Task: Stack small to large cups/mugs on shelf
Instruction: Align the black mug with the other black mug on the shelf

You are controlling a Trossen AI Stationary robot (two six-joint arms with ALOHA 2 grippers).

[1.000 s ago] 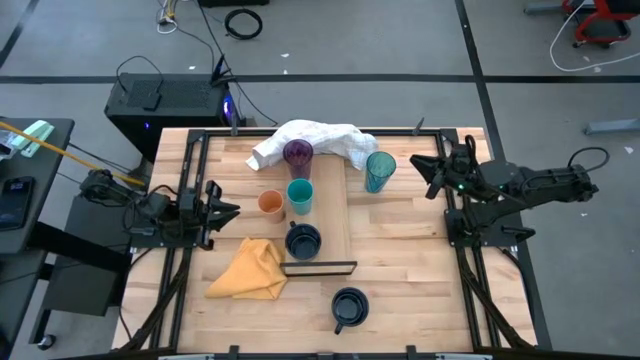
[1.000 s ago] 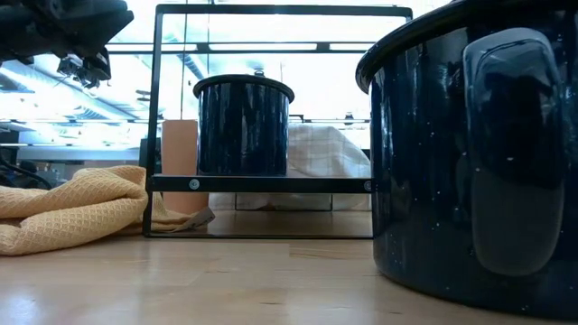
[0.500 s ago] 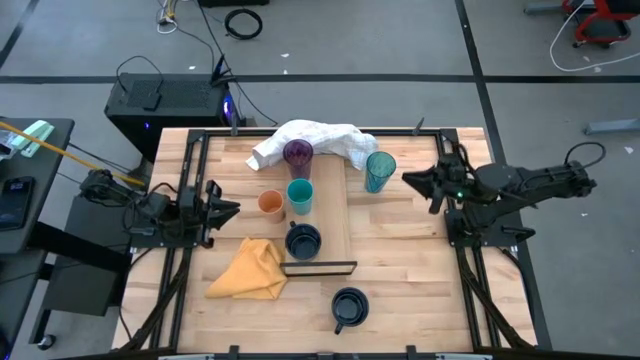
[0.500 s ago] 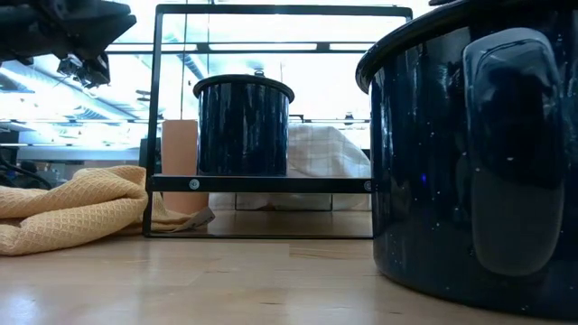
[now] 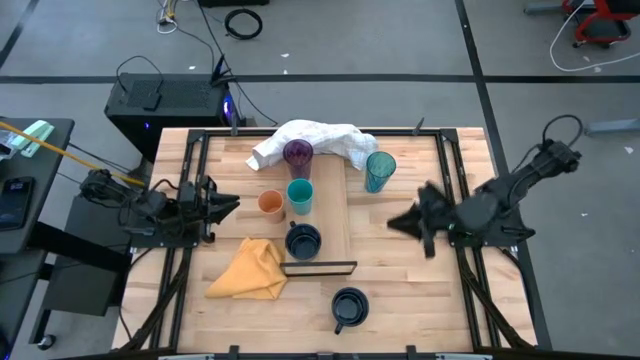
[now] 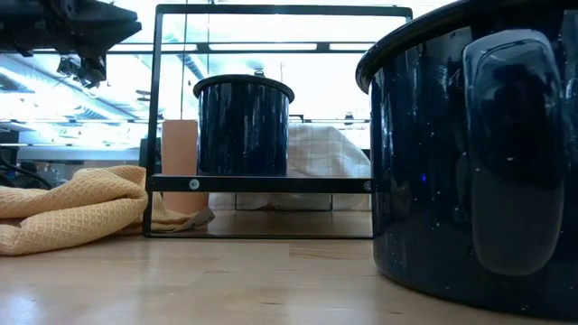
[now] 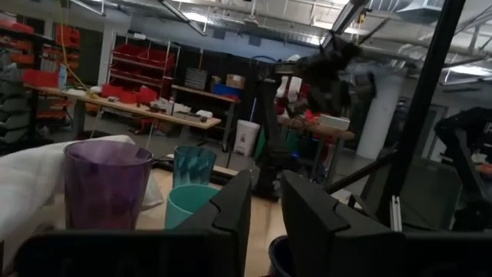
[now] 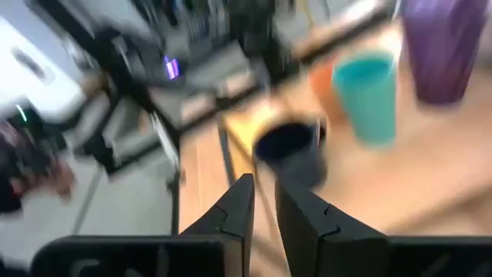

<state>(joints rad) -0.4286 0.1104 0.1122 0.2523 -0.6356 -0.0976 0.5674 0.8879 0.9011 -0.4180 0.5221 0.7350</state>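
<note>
On the pale shelf board (image 5: pixel 335 215) stand a navy mug (image 5: pixel 303 240) near its dark rim (image 5: pixel 320 267), a short teal cup (image 5: pixel 300 195) and a purple tumbler (image 5: pixel 297 153). The orange cup (image 5: pixel 271 205) stands beside the board. A teal tumbler (image 5: pixel 379 170) stands to the board's right. The second navy mug (image 5: pixel 349 307) stands near the table's front edge. My left gripper (image 5: pixel 228 207) is slightly open and empty left of the orange cup. My right gripper (image 5: pixel 400 222) is slightly open and empty above the table right of the board, pointing toward the mug (image 8: pixel 288 150).
A yellow cloth (image 5: pixel 250 270) lies at the front left beside the board's rim. A white cloth (image 5: pixel 310 138) lies at the far edge behind the purple tumbler. Dark frame rails (image 5: pixel 192 190) run along both table sides. Bare wood (image 5: pixel 400 280) lies right of the board.
My right gripper has swung from the table's far right toward the near edge and the middle of the table, closer to the shelf board, and has turned toward the navy mug on it. The cups have not moved.
</note>
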